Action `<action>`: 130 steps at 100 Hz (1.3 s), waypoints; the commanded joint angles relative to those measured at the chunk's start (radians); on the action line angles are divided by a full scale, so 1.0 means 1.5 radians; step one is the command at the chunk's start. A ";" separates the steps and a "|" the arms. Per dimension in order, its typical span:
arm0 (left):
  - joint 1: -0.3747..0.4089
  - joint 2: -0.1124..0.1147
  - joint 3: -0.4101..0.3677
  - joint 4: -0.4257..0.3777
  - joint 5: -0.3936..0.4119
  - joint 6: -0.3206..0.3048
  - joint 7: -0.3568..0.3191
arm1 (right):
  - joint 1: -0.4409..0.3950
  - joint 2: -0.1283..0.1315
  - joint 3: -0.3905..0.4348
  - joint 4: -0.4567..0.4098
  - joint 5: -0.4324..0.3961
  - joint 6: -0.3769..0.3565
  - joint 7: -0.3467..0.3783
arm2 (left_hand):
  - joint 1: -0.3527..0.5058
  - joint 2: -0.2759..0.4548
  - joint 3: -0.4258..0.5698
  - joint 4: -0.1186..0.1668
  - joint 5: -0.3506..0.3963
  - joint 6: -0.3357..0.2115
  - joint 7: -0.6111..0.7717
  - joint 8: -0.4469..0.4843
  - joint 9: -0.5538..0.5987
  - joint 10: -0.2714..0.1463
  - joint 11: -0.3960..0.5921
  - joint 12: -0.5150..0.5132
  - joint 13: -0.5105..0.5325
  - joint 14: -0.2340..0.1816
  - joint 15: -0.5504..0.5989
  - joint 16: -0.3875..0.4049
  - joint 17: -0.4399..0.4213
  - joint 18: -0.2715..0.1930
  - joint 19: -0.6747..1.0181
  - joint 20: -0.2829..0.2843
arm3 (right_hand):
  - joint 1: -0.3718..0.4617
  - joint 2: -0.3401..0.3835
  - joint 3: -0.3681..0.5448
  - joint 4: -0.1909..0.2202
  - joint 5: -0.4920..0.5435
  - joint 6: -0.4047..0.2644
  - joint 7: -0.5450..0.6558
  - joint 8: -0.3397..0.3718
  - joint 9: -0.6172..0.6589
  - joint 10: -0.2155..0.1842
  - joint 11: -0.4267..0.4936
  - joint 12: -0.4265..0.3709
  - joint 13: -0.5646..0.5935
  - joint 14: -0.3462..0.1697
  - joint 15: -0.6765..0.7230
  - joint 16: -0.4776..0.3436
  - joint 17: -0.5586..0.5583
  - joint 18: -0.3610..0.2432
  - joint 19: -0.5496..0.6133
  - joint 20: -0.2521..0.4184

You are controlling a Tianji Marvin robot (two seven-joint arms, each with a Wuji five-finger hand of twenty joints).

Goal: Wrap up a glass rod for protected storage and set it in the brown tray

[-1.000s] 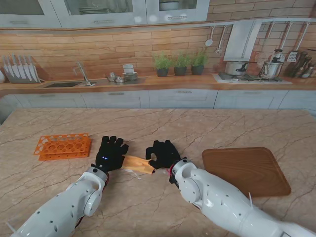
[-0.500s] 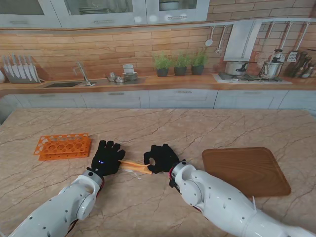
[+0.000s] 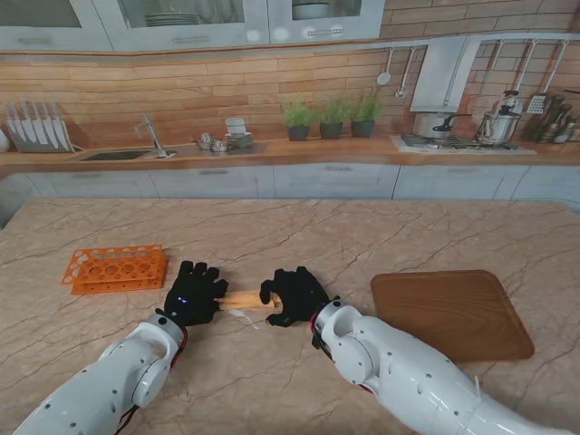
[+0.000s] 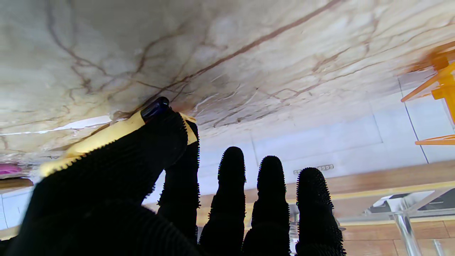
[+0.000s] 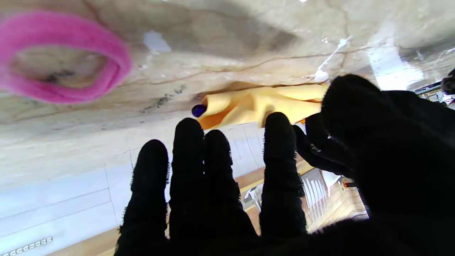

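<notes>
Stand view showed the wrapped rod [image 3: 246, 299] lying nine-to-three on the counter [image 3: 299, 236], left robot hand [image 3: 190, 294] pinching one end and right robot hand [image 3: 292, 294] open around the other; tray [image 3: 451, 313] at three o'clock, nearer the right.

Glass rod [image 5: 198, 110] mostly hidden inside yellow wrap [image 5: 263, 103].

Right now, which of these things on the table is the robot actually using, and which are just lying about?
In use: yellow wrap around the dark-tipped glass rod, left hand, right hand.

Lying about: orange rack, pink band, brown tray.
</notes>
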 commanded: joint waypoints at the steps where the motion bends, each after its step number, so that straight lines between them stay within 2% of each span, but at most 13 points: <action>1: 0.013 0.003 -0.006 -0.011 0.005 -0.008 -0.004 | -0.012 0.003 0.003 -0.014 -0.005 0.001 -0.003 | -0.022 -0.043 -0.004 -0.035 0.004 -0.006 -0.014 -0.006 0.003 -0.007 -0.015 -0.006 0.003 -0.011 -0.012 -0.006 -0.001 0.005 -0.012 -0.006 | -0.030 -0.008 -0.013 0.021 -0.014 0.001 -0.002 0.009 -0.019 -0.006 0.000 0.010 -0.012 -0.014 -0.003 0.006 -0.004 -0.016 -0.004 0.018; 8: 0.020 0.005 -0.015 -0.018 0.014 -0.015 -0.005 | -0.021 0.006 0.013 -0.026 -0.011 0.001 -0.006 | -0.020 -0.044 -0.002 -0.034 0.009 -0.024 -0.013 -0.002 0.005 -0.008 -0.017 -0.007 0.003 -0.011 -0.012 -0.006 -0.001 0.005 -0.012 -0.006 | -0.032 0.013 -0.030 0.026 -0.011 -0.004 0.001 0.009 -0.019 -0.006 -0.001 0.010 -0.013 -0.014 -0.004 0.006 -0.004 -0.016 -0.005 0.019; 24: 0.038 0.009 -0.035 -0.033 0.029 -0.033 -0.008 | -0.041 0.008 0.038 -0.048 -0.015 -0.004 -0.017 | -0.019 -0.043 -0.001 -0.034 0.006 -0.034 -0.022 -0.005 0.004 -0.009 -0.021 -0.008 0.004 -0.013 -0.014 -0.007 -0.001 0.005 -0.012 -0.005 | -0.050 0.092 -0.044 0.038 -0.005 -0.024 0.004 0.010 -0.019 -0.008 -0.002 0.009 -0.013 -0.014 -0.005 0.005 -0.006 -0.019 -0.008 0.019; 27: 0.041 0.010 -0.038 -0.036 0.032 -0.037 -0.008 | -0.044 0.008 0.043 -0.051 -0.014 -0.005 -0.020 | -0.018 -0.042 -0.001 -0.034 0.006 -0.037 -0.030 -0.011 0.008 -0.010 -0.024 -0.010 0.004 -0.014 -0.018 -0.008 -0.001 0.005 -0.012 -0.005 | -0.048 0.097 -0.042 0.026 -0.007 -0.034 0.018 -0.022 -0.018 -0.008 -0.003 0.008 -0.013 -0.014 -0.005 0.006 -0.005 -0.019 -0.009 0.021; 36: 0.049 0.011 -0.048 -0.042 0.035 -0.049 -0.005 | -0.051 0.008 0.056 -0.058 -0.012 -0.008 -0.028 | -0.018 -0.043 0.000 -0.034 0.007 -0.045 -0.041 -0.018 0.008 -0.014 -0.031 -0.015 0.005 -0.016 -0.021 -0.010 -0.001 0.005 -0.012 -0.005 | -0.043 0.117 -0.035 0.000 -0.014 -0.057 0.051 -0.065 -0.016 -0.008 -0.003 0.007 -0.013 -0.014 -0.005 0.006 -0.005 -0.019 -0.009 0.022; 43: 0.057 0.010 -0.056 -0.048 0.033 -0.057 -0.001 | -0.052 0.007 0.062 -0.058 -0.015 -0.009 -0.035 | -0.015 -0.041 0.002 -0.034 0.012 -0.053 -0.048 -0.025 0.008 -0.013 -0.035 -0.019 0.006 -0.017 -0.023 -0.011 -0.001 0.005 -0.013 -0.004 | -0.030 0.135 -0.049 -0.011 -0.021 -0.071 0.068 -0.076 -0.012 -0.009 -0.003 0.005 -0.012 -0.015 -0.005 0.005 -0.005 -0.021 -0.010 0.023; 61: 0.078 0.007 -0.081 -0.061 0.022 -0.089 0.014 | -0.038 0.003 0.067 -0.040 -0.010 -0.008 -0.047 | -0.008 -0.039 0.005 -0.035 0.020 -0.079 -0.054 -0.031 0.011 -0.018 -0.040 -0.026 0.007 -0.020 -0.029 -0.013 0.002 0.003 -0.022 -0.008 | 0.001 0.167 -0.083 -0.016 -0.039 -0.095 0.087 -0.102 -0.012 -0.010 -0.005 0.000 -0.010 -0.017 -0.011 0.000 -0.004 -0.024 -0.011 0.025; 80: 0.099 0.004 -0.112 -0.080 0.011 -0.126 0.023 | 0.004 -0.007 0.050 0.011 0.003 -0.014 -0.052 | -0.011 -0.035 0.003 -0.036 0.024 -0.083 -0.056 -0.034 0.017 -0.018 -0.046 -0.032 0.008 -0.022 -0.034 -0.015 0.003 0.002 -0.028 -0.009 | 0.041 0.164 -0.094 -0.019 -0.026 -0.131 0.108 -0.129 -0.008 -0.013 -0.017 -0.011 -0.009 -0.015 -0.033 -0.014 -0.010 -0.018 -0.025 0.021; 89: 0.104 0.000 -0.121 -0.084 -0.002 -0.135 0.030 | 0.031 -0.012 0.031 0.045 0.007 -0.024 -0.053 | -0.013 -0.013 -0.012 -0.034 0.024 -0.077 -0.060 -0.036 0.028 -0.018 -0.045 -0.034 0.016 -0.022 -0.036 -0.017 0.004 0.002 -0.032 -0.009 | 0.045 0.155 -0.089 -0.020 -0.008 -0.140 0.108 -0.136 -0.007 -0.014 -0.020 -0.014 -0.008 -0.015 -0.039 -0.019 -0.012 -0.014 -0.032 0.019; 108: 0.094 -0.010 -0.111 -0.073 -0.035 -0.117 0.041 | 0.078 -0.028 -0.010 0.110 0.023 -0.045 -0.059 | -0.014 0.052 -0.060 -0.014 -0.020 -0.018 -0.101 -0.054 0.030 -0.018 -0.040 -0.032 0.017 -0.019 -0.035 -0.011 0.005 0.002 -0.036 -0.006 | 0.046 0.131 -0.071 -0.022 0.021 -0.147 0.104 -0.148 -0.005 -0.015 -0.024 -0.018 -0.009 -0.014 -0.047 -0.024 -0.013 -0.011 -0.037 0.018; 115: 0.087 -0.015 -0.103 -0.066 -0.051 -0.110 0.047 | 0.093 -0.036 -0.025 0.133 0.031 -0.055 -0.063 | -0.003 0.074 -0.077 -0.009 -0.027 -0.011 -0.130 -0.069 0.031 -0.019 -0.041 -0.034 0.018 -0.020 -0.033 -0.009 0.005 0.002 -0.037 -0.006 | 0.051 0.126 -0.063 -0.024 0.034 -0.153 0.106 -0.149 -0.003 -0.019 -0.026 -0.020 -0.008 -0.013 -0.047 -0.024 -0.013 -0.011 -0.038 0.018; 130: 0.070 -0.022 -0.079 -0.052 -0.076 -0.101 0.052 | 0.119 -0.054 -0.056 0.176 0.048 -0.069 -0.067 | 0.038 0.091 -0.107 -0.014 -0.016 -0.011 -0.178 -0.091 0.070 -0.048 -0.060 -0.059 0.032 -0.018 -0.036 -0.012 0.005 0.002 -0.037 -0.005 | 0.068 0.124 -0.045 -0.035 0.076 -0.161 0.106 -0.162 0.015 -0.030 -0.031 -0.027 -0.002 -0.016 -0.048 -0.026 -0.013 -0.011 -0.038 0.019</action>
